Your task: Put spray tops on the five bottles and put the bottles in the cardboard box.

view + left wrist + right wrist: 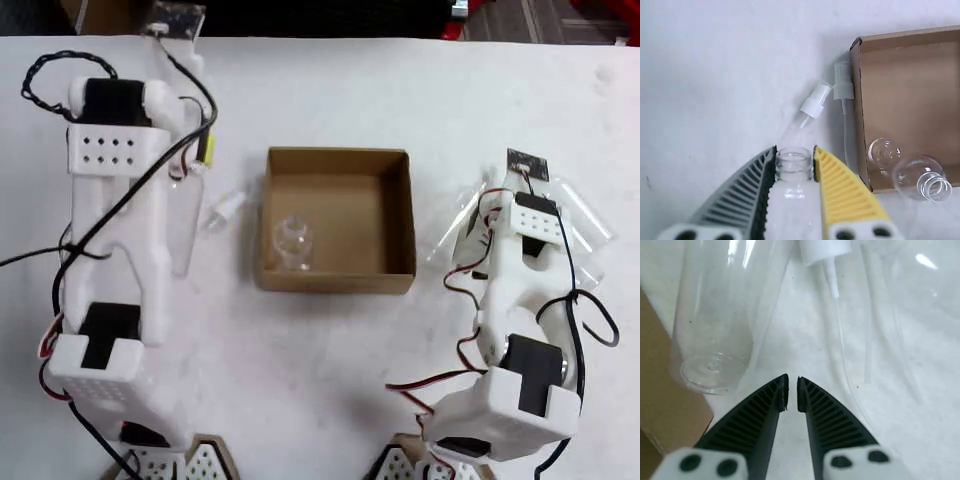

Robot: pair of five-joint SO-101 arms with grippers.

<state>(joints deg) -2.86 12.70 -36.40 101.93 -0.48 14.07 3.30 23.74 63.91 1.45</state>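
Bottle [792, 167], clear and uncapped, is clamped at the neck between the gray and yellow fingers of the left gripper [794, 151]. Its open mouth sits level with the fingertips and its body runs back between the jaws. I cannot tell whether it rests on the white table [715, 75]. Just ahead of the fingertips, two white tops lie on the table: a tilted spray top [816, 102], and a second spray top [843, 90] just beside it, close against the outer wall of the cardboard box [910, 65]. The second top's thin dip tube trails back toward the yellow finger. The box sits ahead of the jaws on the yellow-finger side, open side up. Inside it is a second bottle [922, 180], clear and uncapped, with its threaded neck visible, near the wall closest to these jaws. On the right gripper [791, 390], the black fingers are drawn almost together with a thin slit between the tips and nothing in the grip. Ahead of these jaws and off to one side, a third bottle [715, 315] lies with its base toward the fingertips, beside a brown cardboard edge. Straight ahead lies a third spray top [822, 250], its dip tube pointing back toward the jaws. More clear plastic lies beyond; the count cannot be told.
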